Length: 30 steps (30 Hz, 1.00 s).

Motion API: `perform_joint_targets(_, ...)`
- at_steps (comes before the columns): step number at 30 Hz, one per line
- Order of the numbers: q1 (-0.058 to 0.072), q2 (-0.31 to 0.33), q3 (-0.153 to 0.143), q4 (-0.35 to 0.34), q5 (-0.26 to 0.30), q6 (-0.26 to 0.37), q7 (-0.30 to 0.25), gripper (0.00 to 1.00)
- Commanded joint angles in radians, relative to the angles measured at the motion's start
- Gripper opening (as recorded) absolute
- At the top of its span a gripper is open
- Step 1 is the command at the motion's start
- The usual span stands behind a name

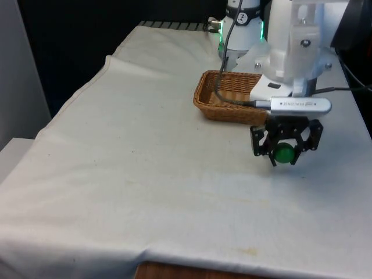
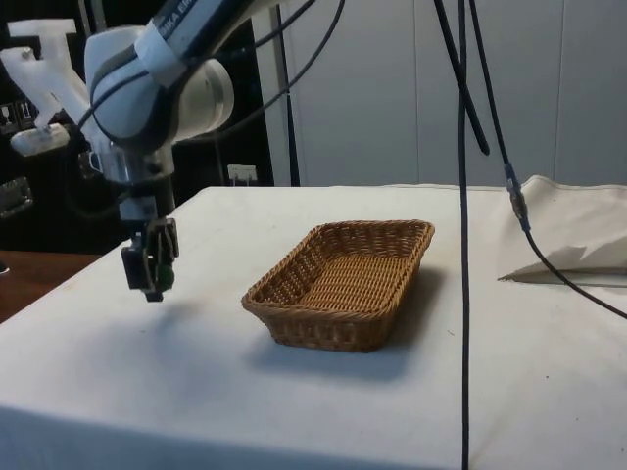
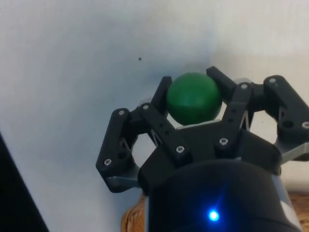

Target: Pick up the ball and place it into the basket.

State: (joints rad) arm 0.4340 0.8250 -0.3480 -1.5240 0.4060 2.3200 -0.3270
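Note:
A green ball (image 1: 284,153) hangs above the white cloth, held between the black fingers of my gripper (image 1: 285,156). In the wrist view the ball (image 3: 194,98) sits squeezed between the two fingertips, with the gripper (image 3: 193,96) shut on it. From the side, the gripper (image 2: 155,284) hovers a little above the table, clear of the cloth, to the left of the wicker basket (image 2: 343,282). The basket (image 1: 229,96) is brown, rectangular and shows nothing inside; it stands behind the gripper in the front view, towards the robot.
Black cables (image 2: 462,196) hang down in front of the side view. A fold of bunched white cloth (image 2: 573,235) lies at the table's far edge in that view. The table edge (image 1: 174,264) runs close along the front view's bottom.

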Motion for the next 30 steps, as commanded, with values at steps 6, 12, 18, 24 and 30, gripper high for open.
perform_joint_targets(6,0.006,-0.037,-0.009,-0.008,-0.009,-0.028,0.007,0.0)
perform_joint_targets(12,0.007,-0.085,-0.017,-0.021,-0.01,-0.062,0.005,0.0)
perform_joint_targets(18,0.009,-0.14,-0.022,-0.057,-0.011,-0.079,0.007,0.0)
perform_joint_targets(24,0.01,-0.201,-0.024,-0.1,-0.018,-0.091,0.013,0.0)
perform_joint_targets(30,0.011,-0.248,-0.024,-0.133,-0.027,-0.103,0.026,0.0)
